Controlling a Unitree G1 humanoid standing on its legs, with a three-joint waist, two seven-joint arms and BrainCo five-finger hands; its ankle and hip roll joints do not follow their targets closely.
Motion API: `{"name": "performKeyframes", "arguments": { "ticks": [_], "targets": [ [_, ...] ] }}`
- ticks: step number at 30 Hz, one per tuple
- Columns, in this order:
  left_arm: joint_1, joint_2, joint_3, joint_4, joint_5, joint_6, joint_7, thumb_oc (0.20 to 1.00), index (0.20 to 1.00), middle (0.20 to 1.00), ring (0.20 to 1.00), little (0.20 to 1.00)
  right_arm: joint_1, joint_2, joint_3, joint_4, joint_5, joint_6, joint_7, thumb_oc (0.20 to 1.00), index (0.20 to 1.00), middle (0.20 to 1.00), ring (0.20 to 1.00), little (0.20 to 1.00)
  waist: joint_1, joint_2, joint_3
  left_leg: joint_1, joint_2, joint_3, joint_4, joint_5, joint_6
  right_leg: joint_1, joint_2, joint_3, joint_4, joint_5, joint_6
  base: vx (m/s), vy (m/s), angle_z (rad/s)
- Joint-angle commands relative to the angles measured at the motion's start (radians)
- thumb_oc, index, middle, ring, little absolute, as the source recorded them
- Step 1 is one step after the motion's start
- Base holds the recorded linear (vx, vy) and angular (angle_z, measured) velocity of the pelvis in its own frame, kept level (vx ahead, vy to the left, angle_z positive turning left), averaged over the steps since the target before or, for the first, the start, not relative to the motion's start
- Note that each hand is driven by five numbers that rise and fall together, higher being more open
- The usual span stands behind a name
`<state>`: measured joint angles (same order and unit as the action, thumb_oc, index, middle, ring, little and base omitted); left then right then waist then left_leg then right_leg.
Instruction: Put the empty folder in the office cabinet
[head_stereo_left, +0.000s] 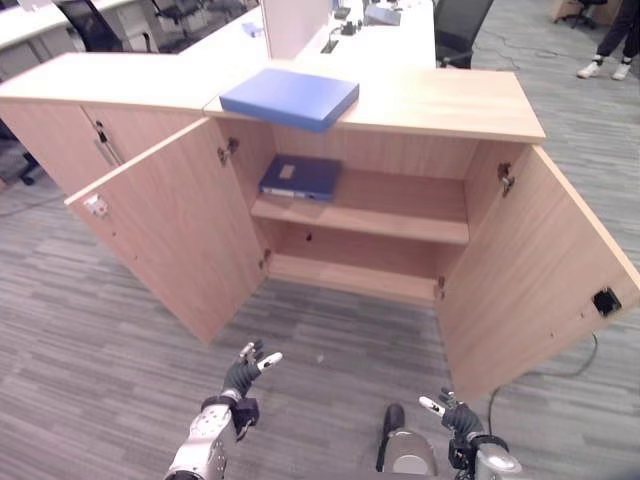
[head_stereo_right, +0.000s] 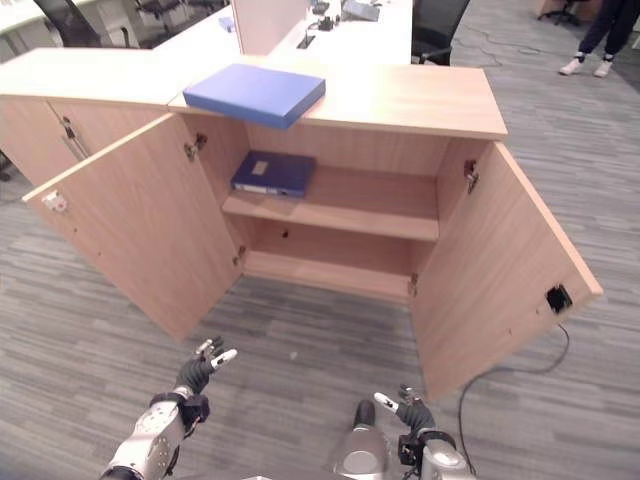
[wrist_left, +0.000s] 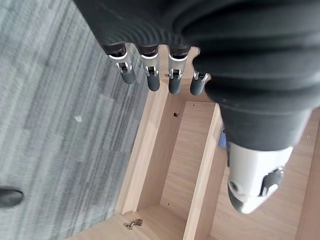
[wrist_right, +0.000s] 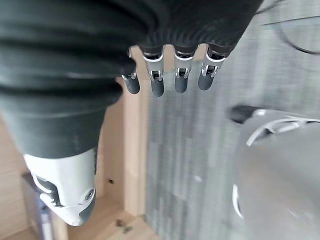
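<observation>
Left eye view: cabinet open, both hands empty

A blue folder (head_stereo_left: 290, 97) lies on top of the office cabinet (head_stereo_left: 450, 110), at its left end — a darker folder (head_stereo_left: 301, 176) lies on the upper shelf (head_stereo_left: 400, 205), left side. Left hand (head_stereo_left: 244, 375) and right hand (head_stereo_left: 455, 417) hang near over carpet, fingers relaxed, holding nothing

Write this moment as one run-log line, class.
left hand: open | right hand: open | light blue flat folder: atop wooden cabinet | doors: open
</observation>
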<state>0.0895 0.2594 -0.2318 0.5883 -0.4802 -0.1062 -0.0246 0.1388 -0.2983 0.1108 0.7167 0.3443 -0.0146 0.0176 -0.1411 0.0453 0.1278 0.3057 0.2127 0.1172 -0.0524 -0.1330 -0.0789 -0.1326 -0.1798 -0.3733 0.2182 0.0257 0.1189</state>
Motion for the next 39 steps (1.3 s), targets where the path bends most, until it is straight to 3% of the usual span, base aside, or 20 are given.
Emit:
{"name": "performKeyframes", "arguments": {
  "ticks": [1, 2, 3, 5, 6, 11, 12, 14, 15, 17, 19, 20, 23, 24, 26, 31, 34, 35, 37, 39],
  "targets": [
    [-0.064, 0.009, 0.019, -0.040, 0.011, -0.042, -0.001, 1.000, 1.000, 1.000, 1.000, 1.000, -0.055, -0.017, 0.005, 0.007, 0.058, -0.043, 0.004, 1.000, 1.000, 1.000, 1.000, 1.000, 0.006, -0.006, 0.016, -0.014, -0.038, -0.005, 0.324, 0.123, -0.101, 0.123, 0.052, 0.015, -0.267, 0.133, -0.043, 0.16, -0.149, -0.11],
    [-0.064, 0.010, 0.019, -0.040, 0.011, -0.042, -0.001, 1.000, 1.000, 1.000, 1.000, 1.000, -0.056, -0.016, 0.005, 0.007, 0.058, -0.043, 0.004, 1.000, 1.000, 1.000, 1.000, 1.000, 0.002, -0.012, 0.012, -0.021, -0.044, -0.010, 0.321, 0.130, -0.100, 0.118, 0.044, 0.012, -0.266, 0.134, -0.043, 0.16, -0.236, -0.26],
    [-0.083, 0.010, 0.011, -0.047, -0.001, -0.041, 0.003, 1.000, 1.000, 1.000, 1.000, 1.000, -0.068, -0.033, 0.013, -0.012, 0.056, -0.041, 0.004, 1.000, 1.000, 1.000, 1.000, 1.000, 0.022, -0.032, 0.047, -0.138, -0.068, -0.071, 0.571, 0.227, -0.124, 0.157, 0.053, 0.034, -0.267, 0.103, -0.082, 0.08, -0.168, -0.39],
    [-0.083, 0.011, 0.011, -0.047, -0.001, -0.041, 0.003, 1.000, 1.000, 1.000, 1.000, 1.000, -0.069, -0.031, 0.013, -0.012, 0.056, -0.041, 0.004, 1.000, 1.000, 1.000, 1.000, 1.000, 0.017, -0.040, 0.042, -0.146, -0.078, -0.076, 0.567, 0.235, -0.122, 0.150, 0.043, 0.030, -0.266, 0.104, -0.081, 0.17, -0.167, -0.35],
    [-0.098, 0.010, 0.008, -0.041, -0.005, -0.042, 0.018, 1.000, 1.000, 1.000, 1.000, 1.000, -0.084, -0.052, 0.022, -0.016, 0.050, -0.031, 0.001, 1.000, 1.000, 1.000, 1.000, 1.000, 0.038, -0.084, 0.065, -0.237, -0.110, -0.076, 0.718, 0.257, -0.115, 0.214, 0.038, 0.071, -0.286, 0.067, -0.104, 0.37, -0.176, -0.23],
    [-0.100, 0.005, 0.011, -0.039, -0.012, -0.044, 0.017, 1.000, 1.000, 1.000, 1.000, 1.000, -0.091, -0.057, 0.028, -0.002, 0.040, -0.032, 0.000, 1.000, 1.000, 1.000, 1.000, 1.000, 0.080, -0.074, 0.065, -0.313, -0.059, -0.044, 0.543, 0.194, -0.077, 0.276, 0.045, 0.116, -0.305, 0.025, -0.080, 0.35, 0.013, -0.31],
    [-0.092, 0.005, 0.008, -0.043, -0.014, -0.044, 0.014, 1.000, 1.000, 1.000, 1.000, 1.000, -0.089, -0.059, 0.032, -0.008, 0.037, -0.034, 0.003, 1.000, 1.000, 1.000, 1.000, 1.000, 0.104, -0.067, 0.061, -0.352, -0.034, -0.057, 0.347, 0.177, -0.067, 0.302, 0.041, 0.136, -0.305, -0.001, -0.061, 0.38, 0.193, -0.18],
    [-0.091, 0.005, 0.008, -0.039, -0.011, -0.045, 0.017, 1.000, 1.000, 1.000, 1.000, 1.000, -0.089, -0.059, 0.033, -0.001, 0.034, -0.035, 0.003, 1.000, 1.000, 1.000, 1.000, 1.000, 0.117, -0.057, 0.061, -0.364, -0.008, -0.073, 0.231, 0.203, -0.076, 0.321, 0.041, 0.148, -0.305, -0.021, -0.051, 0.40, 0.199, -0.25],
    [-0.087, 0.009, 0.008, -0.035, -0.011, -0.045, 0.020, 1.000, 1.000, 1.000, 1.000, 1.000, -0.092, -0.060, 0.033, -0.003, 0.031, -0.039, 0.000, 1.000, 1.000, 1.000, 1.000, 1.000, 0.137, -0.036, 0.064, -0.391, 0.032, -0.103, 0.093, 0.292, -0.096, 0.363, 0.048, 0.173, -0.305, -0.053, -0.044, 0.42, 0.197, -0.31],
    [-0.084, 0.009, 0.012, -0.029, -0.017, -0.048, 0.022, 1.000, 1.000, 1.000, 1.000, 1.000, -0.097, -0.059, 0.034, 0.005, 0.032, -0.043, -0.005, 1.000, 1.000, 1.000, 1.000, 1.000, 0.162, -0.031, 0.066, -0.445, 0.055, -0.135, 0.008, 0.328, -0.110, 0.407, 0.041, 0.209, -0.305, -0.084, -0.038, 0.49, 0.226, -0.16],
    [-0.080, 0.010, 0.016, -0.027, -0.021, -0.050, 0.022, 1.000, 1.000, 1.000, 1.000, 1.000, -0.098, -0.057, 0.036, 0.007, 0.030, -0.044, -0.004, 1.000, 1.000, 1.000, 1.000, 1.000, 0.172, -0.034, 0.068, -0.466, 0.059, -0.158, -0.009, 0.334, -0.119, 0.429, 0.037, 0.231, -0.305, -0.100, -0.037, 0.46, 0.216, -0.27],
    [-0.065, 0.013, 0.029, -0.024, -0.025, -0.056, 0.022, 1.000, 1.000, 1.000, 1.000, 1.000, -0.105, -0.051, 0.044, 0.011, 0.025, -0.045, 0.005, 1.000, 1.000, 1.000, 1.000, 1.000, 0.201, -0.031, 0.059, -0.494, 0.074, -0.234, -0.012, 0.362, -0.147, 0.474, 0.027, 0.298, -0.305, -0.127, -0.024, 0.56, 0.343, -0.84],
    [-0.068, 0.009, 0.026, -0.008, -0.024, -0.060, 0.018, 1.000, 1.000, 1.000, 1.000, 1.000, -0.105, -0.044, 0.045, 0.010, 0.009, -0.043, 0.014, 1.000, 1.000, 1.000, 1.000, 1.000, 0.202, -0.027, 0.041, -0.484, 0.082, -0.219, -0.022, 0.366, -0.159, 0.487, 0.006, 0.316, -0.305, -0.143, -0.002, 0.38, 0.320, -0.98],
    [-0.072, 0.012, 0.018, -0.013, -0.022, -0.059, 0.012, 1.000, 1.000, 1.000, 1.000, 1.000, -0.098, -0.040, 0.043, -0.007, 0.004, -0.041, 0.019, 1.000, 1.000, 1.000, 1.000, 1.000, 0.191, -0.031, 0.026, -0.476, 0.082, -0.160, -0.018, 0.378, -0.154, 0.493, -0.028, 0.322, -0.305, -0.126, 0.019, 0.44, 0.493, -0.52],
    [-0.079, 0.021, 0.012, -0.014, -0.012, -0.060, 0.015, 1.000, 1.000, 1.000, 1.000, 1.000, -0.104, -0.024, 0.051, -0.005, -0.008, -0.038, 0.019, 1.000, 1.000, 1.000, 1.000, 1.000, 0.201, -0.049, 0.001, -0.451, 0.046, -0.154, -0.028, 0.371, -0.131, 0.445, -0.067, 0.353, -0.268, -0.069, 0.050, 0.31, 0.387, -0.16],
    [-0.101, 0.062, 0.003, -0.047, 0.000, -0.063, 0.022, 1.000, 1.000, 1.000, 1.000, 1.000, -0.127, 0.017, 0.074, -0.023, -0.004, -0.038, 0.022, 1.000, 1.000, 1.000, 1.000, 1.000, 0.196, -0.081, -0.001, -0.369, -0.024, -0.064, -0.035, 0.295, -0.059, 0.323, -0.120, 0.368, -0.092, 0.076, 0.093, 0.14, 0.271, -0.30],
    [-0.107, 0.070, 0.003, -0.057, 0.000, -0.061, 0.026, 1.000, 1.000, 1.000, 1.000, 1.000, -0.135, 0.023, 0.079, -0.036, -0.004, -0.035, 0.022, 1.000, 1.000, 1.000, 1.000, 1.000, 0.199, -0.076, 0.009, -0.347, -0.045, -0.034, -0.035, 0.272, -0.031, 0.282, -0.155, 0.328, -0.002, 0.155, 0.094, 0.08, 0.279, -0.42],
    [-0.112, 0.077, 0.008, -0.061, 0.004, -0.056, 0.034, 1.000, 1.000, 1.000, 1.000, 1.000, -0.141, 0.033, 0.077, -0.045, 0.003, -0.033, 0.019, 1.000, 1.000, 1.000, 1.000, 1.000, 0.202, -0.059, 0.016, -0.327, -0.058, 0.001, -0.035, 0.250, -0.006, 0.254, -0.191, 0.229, 0.082, 0.196, 0.082, 0.06, 0.330, -0.15],
    [-0.114, 0.079, 0.008, -0.064, 0.009, -0.053, 0.034, 1.000, 1.000, 1.000, 1.000, 1.000, -0.141, 0.034, 0.078, -0.053, 0.002, -0.034, 0.020, 1.000, 1.000, 1.000, 1.000, 1.000, 0.203, -0.058, 0.018, -0.319, -0.069, 0.010, -0.035, 0.237, 0.004, 0.254, -0.202, 0.188, 0.104, 0.197, 0.086, 0.09, 0.286, -0.22],
    [-0.113, 0.066, 0.011, -0.052, 0.008, -0.053, 0.035, 1.000, 1.000, 1.000, 1.000, 1.000, -0.132, 0.035, 0.084, -0.067, 0.005, -0.034, 0.020, 1.000, 1.000, 1.000, 1.000, 1.000, 0.177, -0.045, 0.024, -0.279, -0.104, 0.010, -0.035, 0.199, 0.021, 0.193, -0.118, 0.169, 0.119, 0.099, 0.054, 0.16, 0.225, -0.24]
  ]
}}
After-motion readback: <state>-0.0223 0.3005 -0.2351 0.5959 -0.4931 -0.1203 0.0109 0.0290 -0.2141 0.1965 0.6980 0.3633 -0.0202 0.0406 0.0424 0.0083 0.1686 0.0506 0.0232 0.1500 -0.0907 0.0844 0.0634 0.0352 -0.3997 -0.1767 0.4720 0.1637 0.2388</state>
